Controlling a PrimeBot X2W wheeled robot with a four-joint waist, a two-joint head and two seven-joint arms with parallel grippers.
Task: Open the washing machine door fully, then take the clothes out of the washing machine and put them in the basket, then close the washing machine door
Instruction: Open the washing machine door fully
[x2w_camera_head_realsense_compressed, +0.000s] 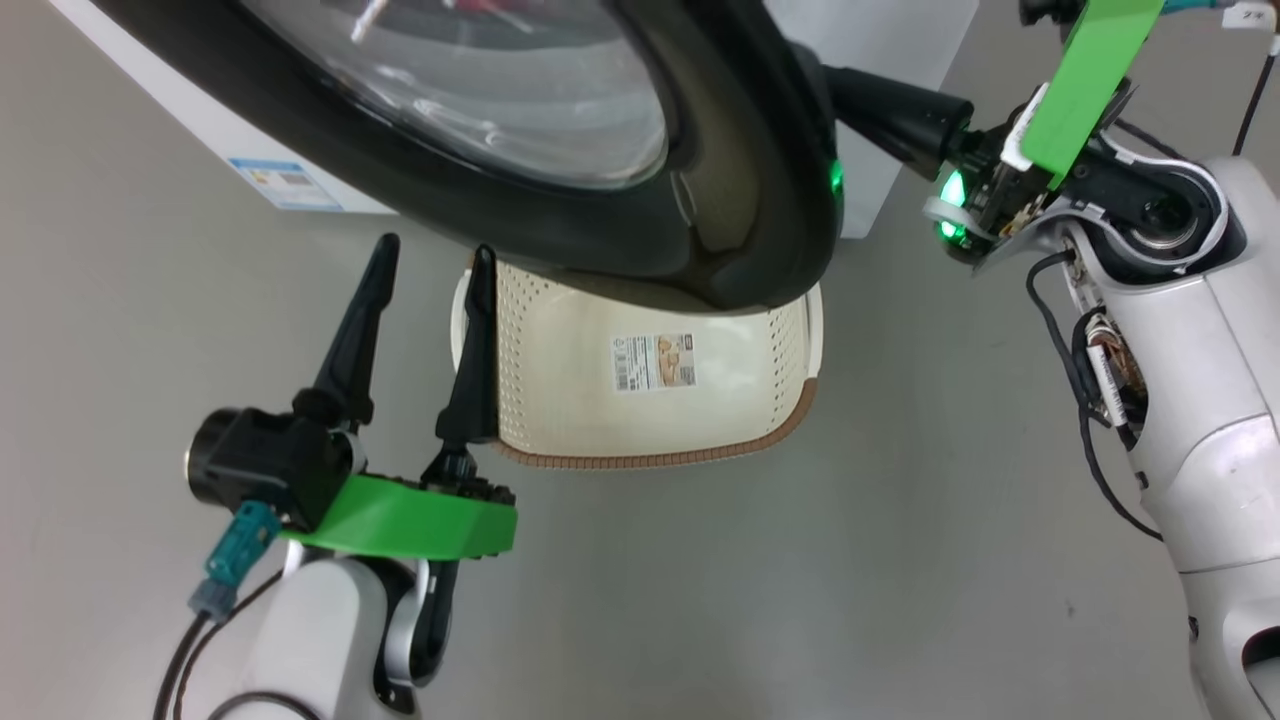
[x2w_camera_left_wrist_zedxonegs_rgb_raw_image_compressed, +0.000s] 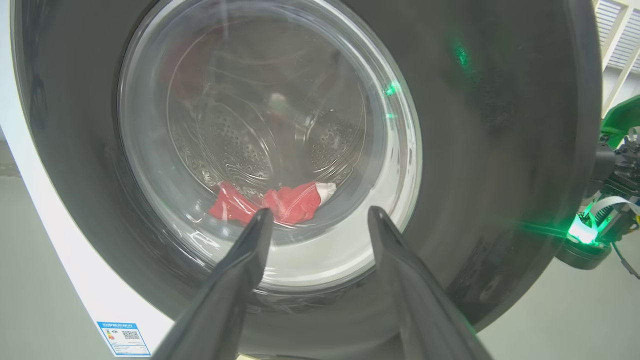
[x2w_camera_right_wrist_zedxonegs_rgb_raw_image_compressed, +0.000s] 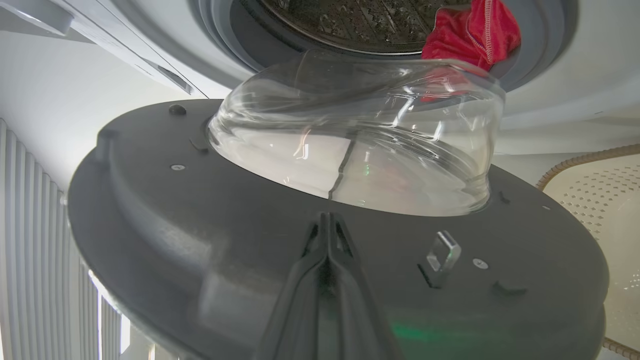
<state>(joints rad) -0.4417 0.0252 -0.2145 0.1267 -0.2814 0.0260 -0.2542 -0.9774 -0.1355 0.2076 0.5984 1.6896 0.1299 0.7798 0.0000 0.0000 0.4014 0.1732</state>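
Spread left end effector beside basket under door

Floor: smooth, matt, pale grey, lying across the lower half of the head view. It has one small dark speck toward the right. Slatted panel: white, with angled louvres, in the top right corner of the left wrist view. Ribbed wall: white vertical ridges down the left side of the right wrist view, with a bright strip just beside it, low in that view.
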